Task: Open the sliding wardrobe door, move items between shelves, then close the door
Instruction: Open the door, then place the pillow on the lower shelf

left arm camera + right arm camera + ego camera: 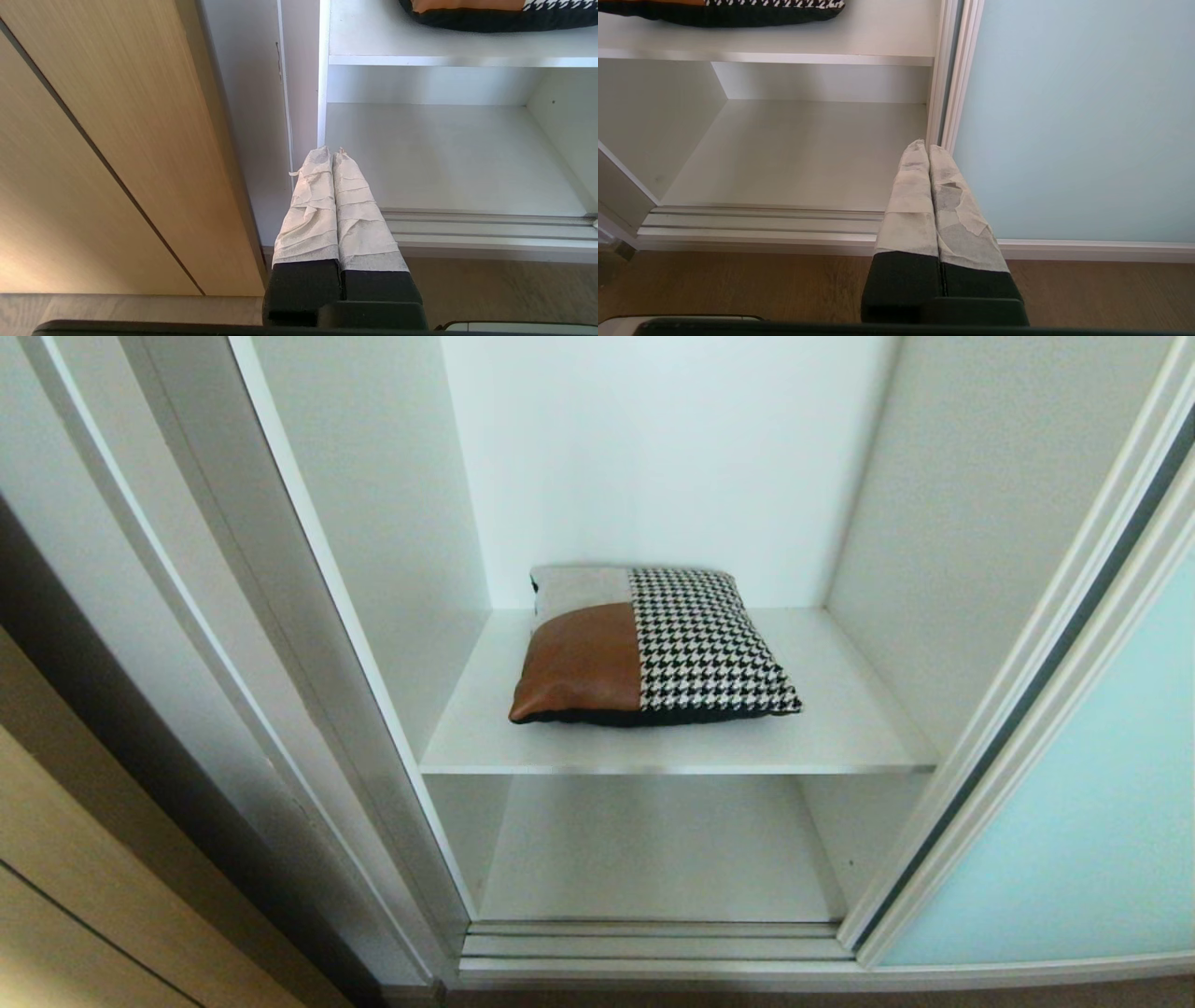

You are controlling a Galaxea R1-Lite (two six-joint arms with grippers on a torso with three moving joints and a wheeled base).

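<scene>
Since the sliding door [1074,821] already stands open at right and the cushion [653,644] lies on the upper shelf [840,728], moving it looks next, needing the left end effector [332,154] and right end effector [927,148], both together and empty, to open.

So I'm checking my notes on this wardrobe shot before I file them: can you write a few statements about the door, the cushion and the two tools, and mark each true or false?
1. The sliding wardrobe door stands slid aside, leaving the compartment open. True.
2. The cushion lies on the lower shelf. False: it lies flat on the upper shelf; the lower shelf is bare.
3. The left tool is shut and holds nothing. True.
4. The right tool grips the door's frame. False: it is shut on nothing, in front of the frame.
5. The cushion's houndstooth half is on the robot's right. True.
</scene>
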